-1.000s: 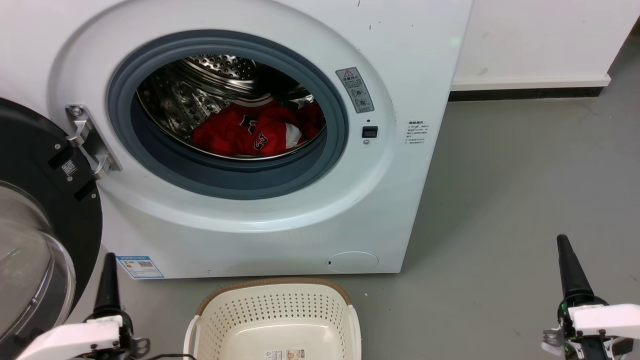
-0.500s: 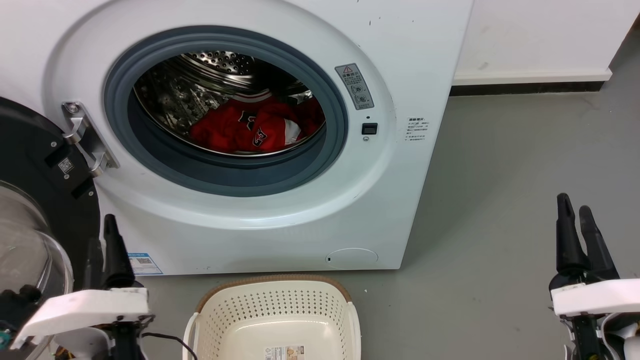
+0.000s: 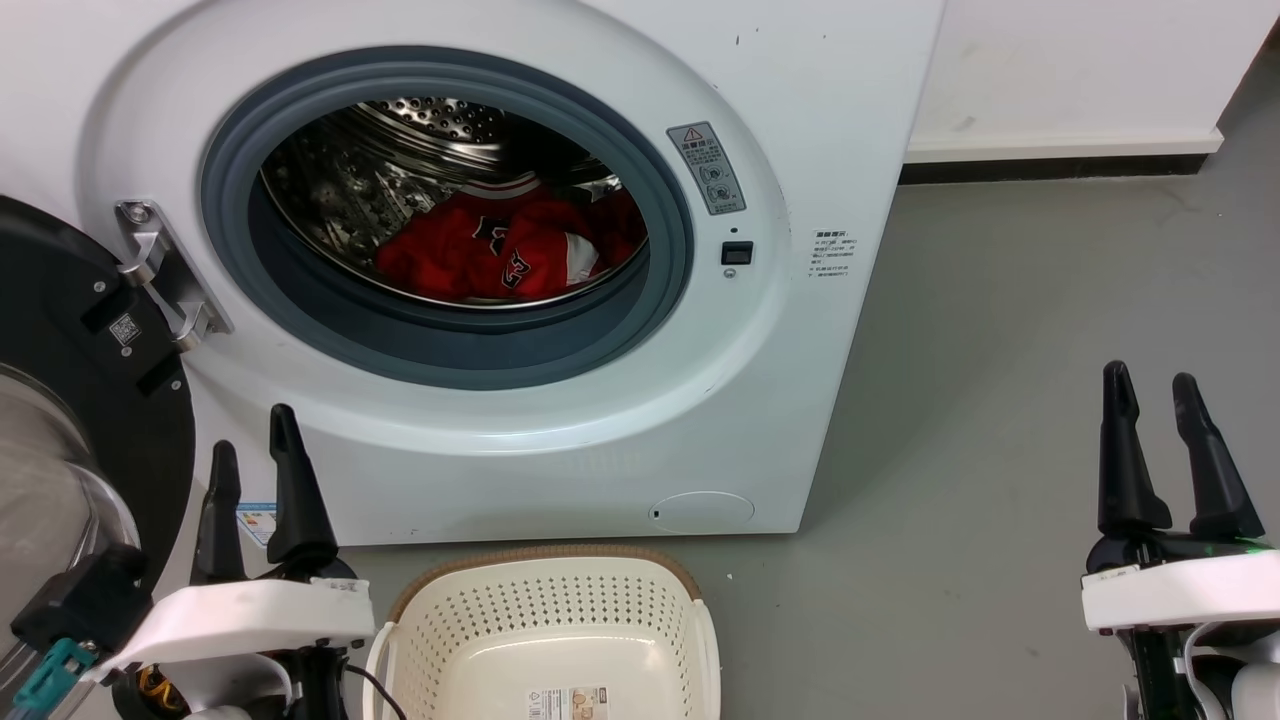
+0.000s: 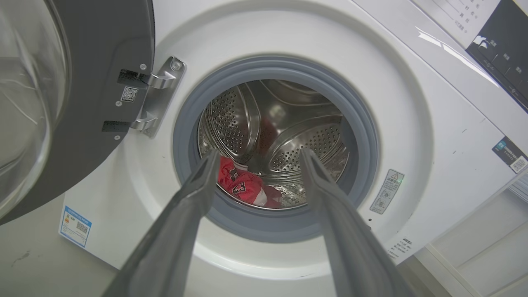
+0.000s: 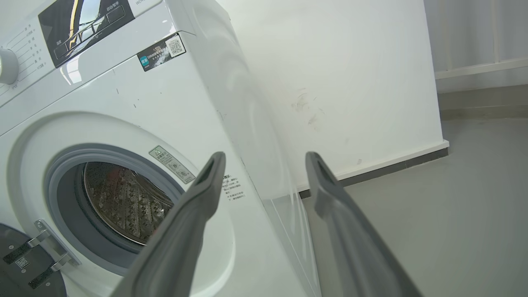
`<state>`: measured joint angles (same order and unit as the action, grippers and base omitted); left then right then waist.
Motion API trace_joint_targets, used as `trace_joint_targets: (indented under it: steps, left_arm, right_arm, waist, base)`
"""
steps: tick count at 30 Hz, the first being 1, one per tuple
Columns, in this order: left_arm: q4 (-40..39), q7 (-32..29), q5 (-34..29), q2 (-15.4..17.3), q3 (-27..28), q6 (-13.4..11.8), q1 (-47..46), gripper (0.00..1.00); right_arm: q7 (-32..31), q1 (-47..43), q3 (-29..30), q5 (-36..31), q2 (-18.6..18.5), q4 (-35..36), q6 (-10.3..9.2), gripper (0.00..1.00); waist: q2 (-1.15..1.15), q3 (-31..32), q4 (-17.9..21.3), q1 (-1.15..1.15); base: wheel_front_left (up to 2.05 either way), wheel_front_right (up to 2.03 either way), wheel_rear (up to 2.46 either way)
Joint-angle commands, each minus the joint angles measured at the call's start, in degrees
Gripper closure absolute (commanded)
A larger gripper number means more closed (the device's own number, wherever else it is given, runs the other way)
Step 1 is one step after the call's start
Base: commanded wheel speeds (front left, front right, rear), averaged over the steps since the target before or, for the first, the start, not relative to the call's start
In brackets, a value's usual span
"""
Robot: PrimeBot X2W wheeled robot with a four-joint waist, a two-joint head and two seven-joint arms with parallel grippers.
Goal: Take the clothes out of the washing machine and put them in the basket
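The white washing machine [image 3: 560,430] stands with its dark glass door [image 3: 70,420] swung open to the left. Red clothes [image 3: 505,255] with black-and-white numbers lie crumpled on the steel drum floor, also seen as clothes [image 4: 243,187] in the left wrist view. The cream basket [image 3: 545,615] sits on the floor right in front of the washer. My left gripper [image 3: 255,430] is open at the lower left, in front of the washer's lower panel, empty. My right gripper [image 3: 1150,385] is open at the lower right over the floor, empty.
Grey floor [image 3: 1000,350] stretches right of the washer up to a white wall with a dark skirting [image 3: 1050,170]. The open door and its steel hinge [image 3: 160,270] crowd the left side. The washer's control panel [image 5: 82,24] is at the top in the right wrist view.
Both grippers have risen in the head view and kept their fingers open. The head camera has shifted slightly, so the washer sits a little higher and further left.
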<state>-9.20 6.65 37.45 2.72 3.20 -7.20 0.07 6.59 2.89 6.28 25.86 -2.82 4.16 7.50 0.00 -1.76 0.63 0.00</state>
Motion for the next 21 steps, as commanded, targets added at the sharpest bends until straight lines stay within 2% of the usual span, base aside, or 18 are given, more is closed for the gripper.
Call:
trace_joint_targets:
  steps: [1, 6, 12, 13, 18, 21]
  left_arm:
    - [-1.82, 0.56, -2.75, 0.15, -0.34, -0.79, -0.2, 0.0]
    - [-4.14, 1.36, -8.71, 0.8, -2.02, -4.37, -0.23, 0.0]
    - [-4.42, 2.31, -13.92, 4.18, -7.5, -9.27, 0.36, 0.0]
    - [-4.42, 2.31, -13.92, 4.18, -7.5, -9.27, 0.36, 0.0]
    - [-3.12, 2.98, -16.49, 7.2, -12.89, -12.34, 0.93, 0.0]
    - [-1.27, 3.4, -16.84, 8.26, -15.3, -12.98, 1.54, 0.0]
  right_arm:
    - [0.57, 0.17, 0.04, -2.04, -0.11, 1.4, -0.01, 0.0]
    - [1.35, 0.04, -0.35, -6.19, -0.11, 2.29, -0.01, 0.0]
    - [2.27, -0.87, -0.46, -10.96, -0.11, 1.49, -0.01, 0.0]
    - [2.27, -0.87, -0.46, -10.96, -0.11, 1.49, -0.01, 0.0]
    - [3.04, -1.41, -1.17, -14.58, -0.1, 0.48, -0.01, 0.0]
    - [3.43, -1.76, -1.63, -16.4, -0.09, 0.16, -0.01, 0.0]
  waist:
    - [0.0, -0.06, 0.01, 0.0]
    - [0.0, -0.24, 0.09, 0.0]
    - [0.0, -0.26, 0.29, 0.0]
    - [0.0, -0.26, 0.29, 0.0]
    - [0.0, -0.17, 0.42, 0.0]
    - [0.0, -0.05, 0.48, 0.0]
  base:
    - [0.0, 0.0, 0.0]
    - [0.0, 0.0, 0.0]
    - [0.0, 0.0, 0.0]
    - [0.0, 0.0, 0.0]
    - [0.0, 0.0, 0.0]
    - [0.0, 0.0, 0.0]
